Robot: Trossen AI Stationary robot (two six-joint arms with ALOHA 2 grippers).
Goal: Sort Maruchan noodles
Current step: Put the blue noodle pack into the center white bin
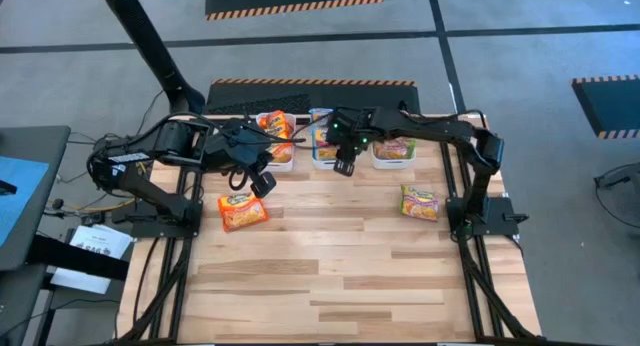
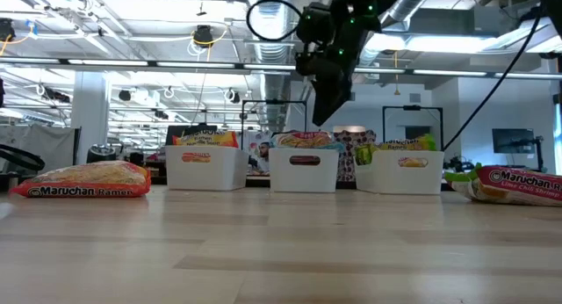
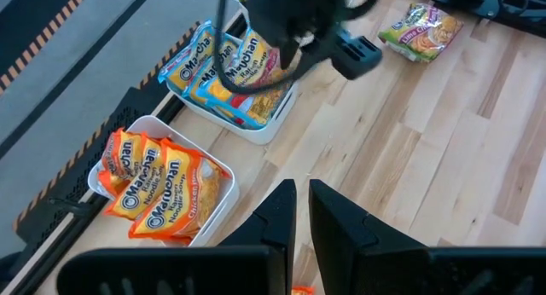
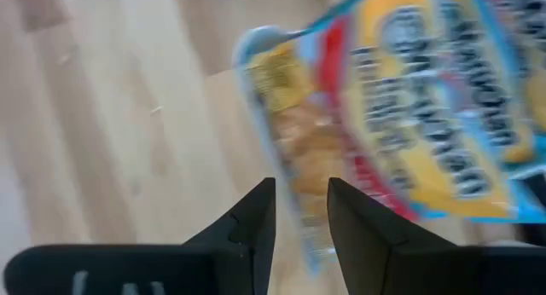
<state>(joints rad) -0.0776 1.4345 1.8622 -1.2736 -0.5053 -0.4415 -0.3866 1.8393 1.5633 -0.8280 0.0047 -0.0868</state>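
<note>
Just above the middle bin (image 1: 327, 152), the right tool (image 1: 344, 167) stands half-open, gripping nothing.

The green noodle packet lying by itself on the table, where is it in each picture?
High view: green noodle packet lies on the right, in front of the white bins.
Low view: at the far right edge.
Left wrist view: in the top corner, on bare wood.
Right wrist view: not in it.
Shared landmark: the middle bin with blue packets.

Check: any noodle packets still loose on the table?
Yes: an orange packet and a green-pink packet lie on the table, outside the bins.
</note>
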